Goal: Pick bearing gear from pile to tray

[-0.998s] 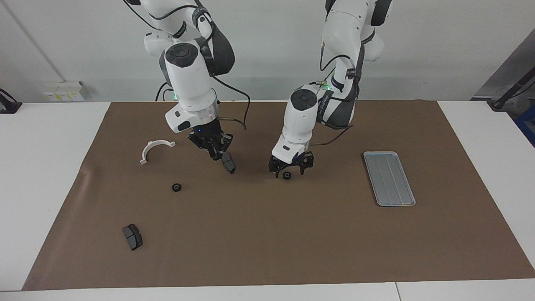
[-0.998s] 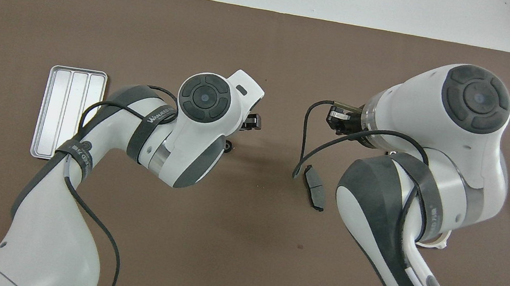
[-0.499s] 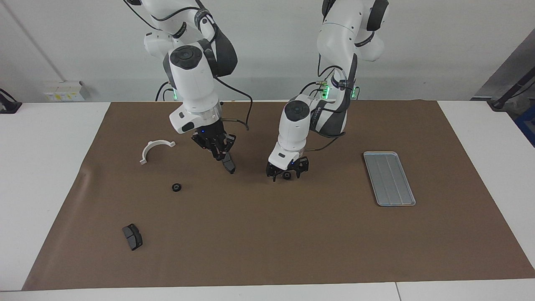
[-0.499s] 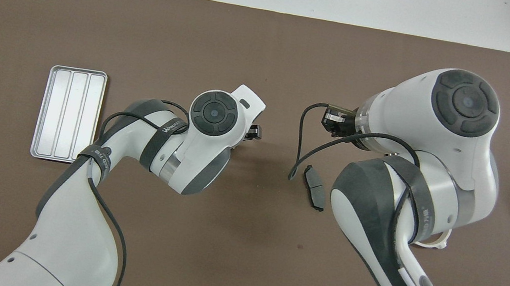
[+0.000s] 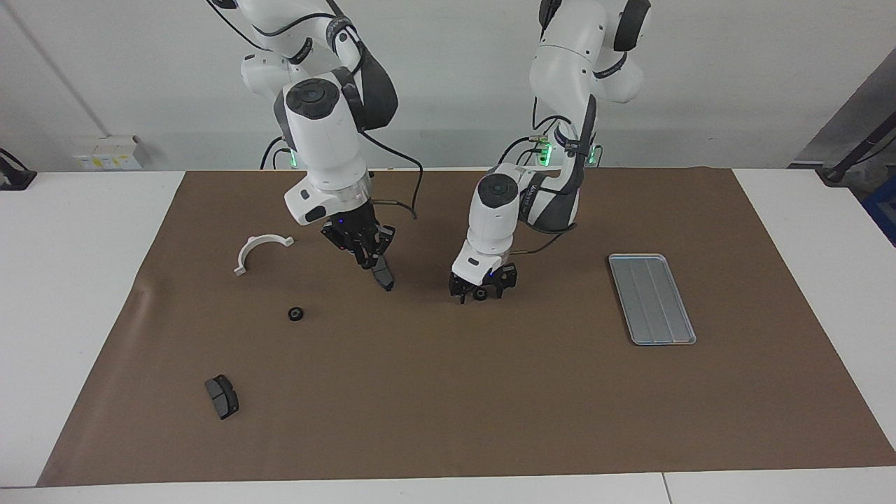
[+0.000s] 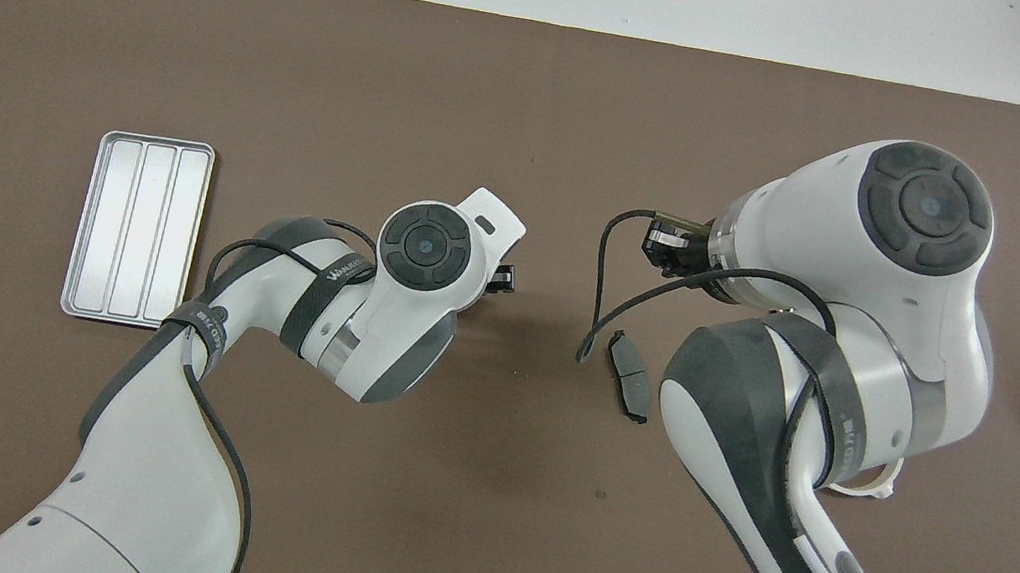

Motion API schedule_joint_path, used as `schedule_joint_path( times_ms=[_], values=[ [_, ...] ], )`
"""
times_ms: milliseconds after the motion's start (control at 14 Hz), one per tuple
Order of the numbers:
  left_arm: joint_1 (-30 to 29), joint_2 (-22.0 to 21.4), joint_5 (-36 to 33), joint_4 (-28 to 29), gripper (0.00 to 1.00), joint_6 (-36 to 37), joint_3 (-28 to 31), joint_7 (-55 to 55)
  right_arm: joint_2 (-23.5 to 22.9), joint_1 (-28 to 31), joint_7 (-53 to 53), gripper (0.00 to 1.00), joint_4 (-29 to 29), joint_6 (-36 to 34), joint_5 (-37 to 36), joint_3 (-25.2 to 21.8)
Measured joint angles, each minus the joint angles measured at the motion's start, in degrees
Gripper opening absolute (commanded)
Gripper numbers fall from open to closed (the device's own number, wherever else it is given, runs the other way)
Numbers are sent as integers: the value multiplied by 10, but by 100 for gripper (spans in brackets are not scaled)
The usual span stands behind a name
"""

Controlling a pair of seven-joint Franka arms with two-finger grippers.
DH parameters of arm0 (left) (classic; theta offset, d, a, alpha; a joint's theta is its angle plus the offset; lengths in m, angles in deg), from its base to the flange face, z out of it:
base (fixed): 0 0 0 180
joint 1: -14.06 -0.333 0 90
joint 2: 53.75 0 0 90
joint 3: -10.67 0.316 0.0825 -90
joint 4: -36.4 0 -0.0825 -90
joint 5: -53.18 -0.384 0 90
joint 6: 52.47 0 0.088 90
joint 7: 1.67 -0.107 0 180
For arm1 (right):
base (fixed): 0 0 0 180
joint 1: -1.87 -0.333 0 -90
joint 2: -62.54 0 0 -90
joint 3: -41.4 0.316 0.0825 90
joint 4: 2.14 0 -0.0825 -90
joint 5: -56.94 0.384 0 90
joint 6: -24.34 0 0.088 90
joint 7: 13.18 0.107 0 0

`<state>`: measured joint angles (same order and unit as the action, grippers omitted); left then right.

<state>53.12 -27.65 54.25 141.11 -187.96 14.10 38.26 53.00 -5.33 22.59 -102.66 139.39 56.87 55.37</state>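
Two arms work low over the brown mat (image 5: 448, 392). Down at the mat, the left gripper (image 5: 481, 294) has its fingers set either side of a small black bearing gear (image 5: 480, 294); whether they clamp it I cannot tell. Beside it, the right gripper (image 5: 378, 269), fingers shut, hovers near a dark brake pad (image 5: 383, 277) that lies on the mat. At the left arm's end of the table lies the silver tray (image 5: 652, 299), well apart from that gear. Another gear (image 5: 296, 313) lies toward the right arm's end.

matt brown mat (image 5: 490, 392), grooved metal tray (image 5: 652, 299)
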Motion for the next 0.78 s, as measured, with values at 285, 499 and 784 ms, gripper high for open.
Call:
schedule_joint_path(
  times_ms=[285,499,784],
  values=[
    [4,-2,0,4,61,0,1,1,0,0,0,0,-1,0,0,1],
    [4,-5,0,8,46,0,1,1,0,0,0,0,-2,0,0,1],
    [4,-11,0,13,24,1,4,1,0,0,0,0,-3,0,0,1]
  ],
)
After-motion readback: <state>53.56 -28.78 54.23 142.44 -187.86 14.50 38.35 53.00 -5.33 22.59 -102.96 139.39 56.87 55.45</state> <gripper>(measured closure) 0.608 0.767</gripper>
